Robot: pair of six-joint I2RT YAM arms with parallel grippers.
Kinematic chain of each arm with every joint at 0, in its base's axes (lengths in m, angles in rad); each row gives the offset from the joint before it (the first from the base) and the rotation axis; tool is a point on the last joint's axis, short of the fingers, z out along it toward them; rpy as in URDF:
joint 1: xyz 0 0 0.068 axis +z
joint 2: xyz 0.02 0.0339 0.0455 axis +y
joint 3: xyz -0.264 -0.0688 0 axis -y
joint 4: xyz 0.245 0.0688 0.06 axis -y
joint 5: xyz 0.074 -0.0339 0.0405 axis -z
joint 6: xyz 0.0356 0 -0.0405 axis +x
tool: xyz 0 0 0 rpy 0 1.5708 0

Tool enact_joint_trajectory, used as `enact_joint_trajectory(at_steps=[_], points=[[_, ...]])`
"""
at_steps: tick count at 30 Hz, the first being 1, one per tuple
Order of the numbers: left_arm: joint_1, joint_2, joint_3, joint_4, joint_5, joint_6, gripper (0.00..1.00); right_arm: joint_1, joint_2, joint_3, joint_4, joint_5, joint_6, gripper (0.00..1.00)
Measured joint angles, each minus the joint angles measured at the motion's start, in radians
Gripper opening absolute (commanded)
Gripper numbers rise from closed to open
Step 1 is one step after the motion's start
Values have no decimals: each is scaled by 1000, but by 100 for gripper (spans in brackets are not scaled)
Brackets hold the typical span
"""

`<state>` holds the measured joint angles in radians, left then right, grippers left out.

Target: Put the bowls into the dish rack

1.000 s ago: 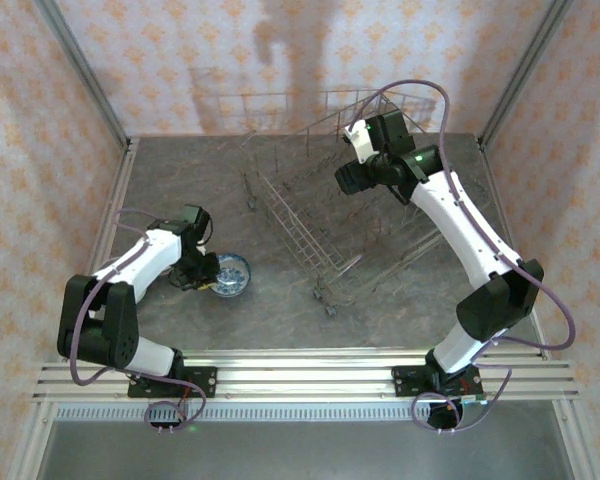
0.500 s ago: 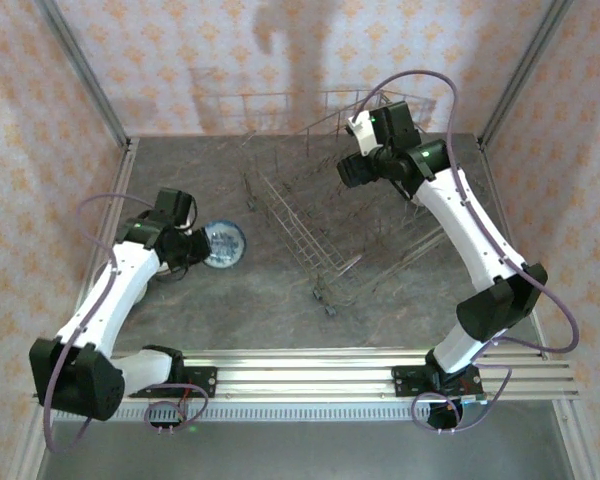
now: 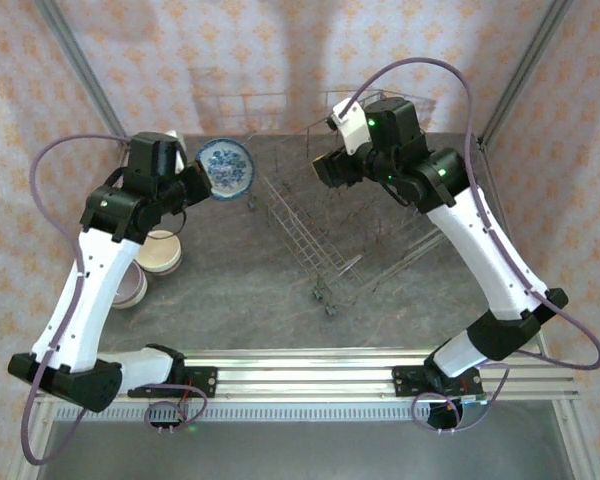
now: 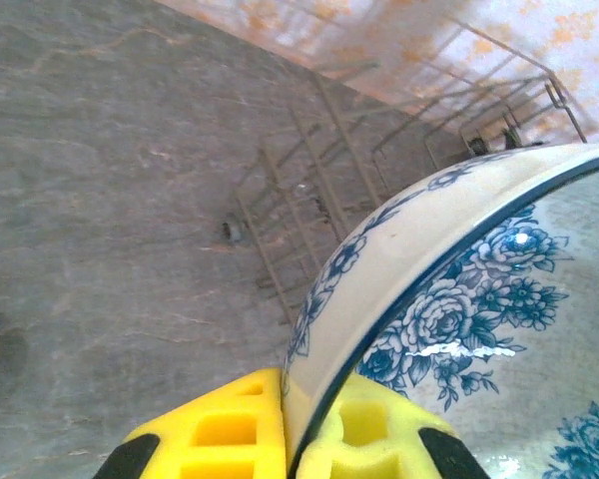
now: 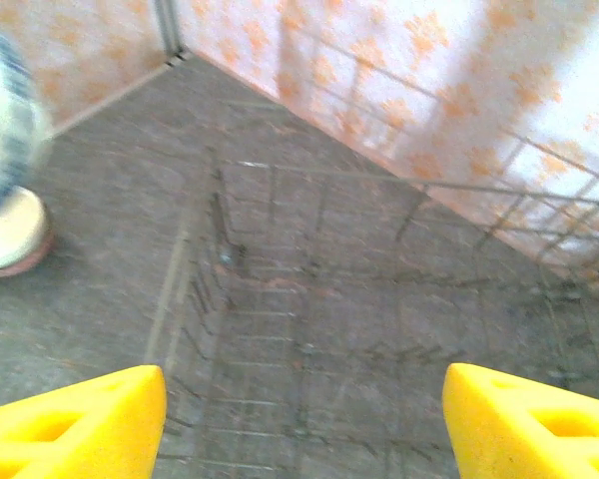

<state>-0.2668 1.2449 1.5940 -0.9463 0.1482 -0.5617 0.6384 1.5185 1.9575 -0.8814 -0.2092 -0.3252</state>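
**A:** Count?

**B:** One dish rack (image 3: pixel 310 215) and two arms. Three bowls are seen. One blue-and-white bowl (image 3: pixel 226 168) is in the air. A cream bowl (image 3: pixel 162 252) and a second cream bowl (image 3: pixel 128 290) sit on the table (image 3: pixel 240 300) beside the left arm, partly behind it. Can't tell if others are nested under them.

**A:** The held bowl: grip, place, facing?

**B:** The left gripper (image 4: pixel 298 439) is clamped on its rim, one finger inside and one outside. The bowl hangs over the far left of the table, just left of the rack's far-left corner. It is tipped on edge, flowered inside facing up and toward the near side.

**A:** Rack and the other gripper?

**B:** The rack stands cornerwise, a wheeled corner toward the arm bases. I can't call its long axis. The right gripper (image 5: pixel 304 424) hangs above the rack, jaws wide apart, nothing between them.
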Motion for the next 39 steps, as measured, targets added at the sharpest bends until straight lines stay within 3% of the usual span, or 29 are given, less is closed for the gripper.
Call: enact_joint_trajectory(at_steps=[7, 13, 20, 29, 39], points=[[-153, 126, 114, 3, -24, -11, 0, 27, -3, 29, 31, -114, 70, 69], [-237, 186, 172, 3, -39, -14, 0, 30, 9, 39, 35, -129, 118, 65], [-281, 231, 231, -2, -57, -14, 0, 32, 45, 40, 32, -119, 163, 59], [-323, 272, 272, -13, -64, -14, 0, 60, 103, 40, 18, 8, 172, 51], [-329, 284, 272, -32, -86, -14, 0, 70, 104, 40, 14, 87, 168, 31]])
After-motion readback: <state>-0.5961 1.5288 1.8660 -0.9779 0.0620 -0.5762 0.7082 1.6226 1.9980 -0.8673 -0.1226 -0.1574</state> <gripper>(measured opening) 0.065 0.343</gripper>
